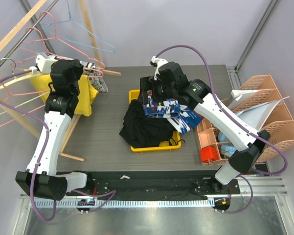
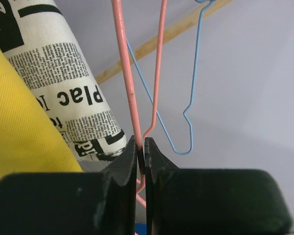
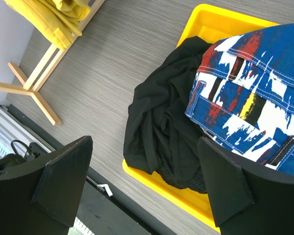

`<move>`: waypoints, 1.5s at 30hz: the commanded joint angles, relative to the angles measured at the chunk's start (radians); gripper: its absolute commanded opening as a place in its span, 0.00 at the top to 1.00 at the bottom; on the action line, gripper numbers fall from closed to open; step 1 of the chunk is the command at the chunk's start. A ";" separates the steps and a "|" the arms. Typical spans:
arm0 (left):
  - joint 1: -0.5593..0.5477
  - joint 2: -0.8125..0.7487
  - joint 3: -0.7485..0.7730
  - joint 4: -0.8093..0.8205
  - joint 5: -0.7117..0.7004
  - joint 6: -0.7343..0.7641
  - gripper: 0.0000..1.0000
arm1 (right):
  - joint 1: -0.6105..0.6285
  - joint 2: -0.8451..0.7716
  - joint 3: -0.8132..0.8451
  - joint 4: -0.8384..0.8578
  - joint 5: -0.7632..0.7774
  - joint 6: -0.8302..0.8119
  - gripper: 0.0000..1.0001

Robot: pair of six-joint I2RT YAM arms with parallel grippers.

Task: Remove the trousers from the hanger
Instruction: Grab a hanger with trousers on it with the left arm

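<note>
While our left hand [image 2: 141, 147] pinches shut on the thin pink wire hanger [image 2: 127, 73], newsprint-patterned cloth trousers [image 2: 63, 83] hanging just left of it, the wire could slip or snag the blue wire hanger [image 2: 191, 73]; our right hand [image 3: 144, 176] gapes open, holding nothing.

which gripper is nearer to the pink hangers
Left. The left gripper is shut on a pink hanger wire; the right gripper hangs open over the yellow tray.
</note>
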 commanded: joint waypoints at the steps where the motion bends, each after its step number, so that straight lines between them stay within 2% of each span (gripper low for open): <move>1: -0.015 -0.017 0.034 0.243 0.018 0.168 1.00 | -0.006 -0.046 -0.005 0.008 0.010 -0.020 0.05; 5: -0.075 -0.012 0.071 0.277 -0.042 0.323 1.00 | -0.007 -0.037 0.006 0.003 0.012 -0.023 0.06; 9: -0.173 -0.017 0.073 0.295 -0.129 0.426 1.00 | -0.009 -0.024 0.015 0.002 0.010 -0.031 0.06; 12: -0.204 -0.021 0.067 0.316 -0.180 0.482 1.00 | -0.010 -0.018 0.025 -0.004 -0.024 -0.038 0.05; 18: -0.229 -0.021 0.070 0.388 -0.237 0.645 1.00 | -0.015 -0.014 0.026 -0.020 -0.030 -0.052 0.05; 21: -0.227 -0.014 0.053 0.483 -0.244 0.755 1.00 | -0.016 -0.006 0.044 -0.046 -0.039 -0.060 0.05; 29: -0.229 -0.030 -0.076 0.692 -0.244 1.018 1.00 | -0.018 0.023 0.103 -0.127 -0.048 -0.098 0.05; 34: -0.229 -0.066 -0.113 0.697 -0.252 1.015 1.00 | -0.020 0.040 0.089 -0.132 -0.063 -0.095 0.05; 38: -0.229 -0.092 -0.070 0.464 -0.246 0.800 0.99 | -0.020 0.068 0.107 -0.124 -0.109 -0.077 0.05; 39: -0.227 -0.095 -0.047 0.353 -0.244 0.750 0.93 | -0.020 0.075 0.120 -0.115 -0.116 -0.074 0.05; 40: -0.227 -0.101 -0.041 0.299 -0.241 0.700 0.74 | -0.020 0.086 0.127 -0.109 -0.123 -0.068 0.06; 42: -0.229 -0.139 -0.047 0.212 -0.195 0.589 0.59 | -0.020 0.094 0.156 -0.087 -0.139 -0.052 0.06; 43: -0.227 -0.153 -0.047 0.186 -0.186 0.557 0.46 | -0.020 0.100 0.166 -0.077 -0.145 -0.045 0.05; 45: -0.229 -0.172 -0.010 0.058 -0.169 0.469 0.43 | -0.020 0.098 0.181 -0.025 -0.178 -0.013 0.06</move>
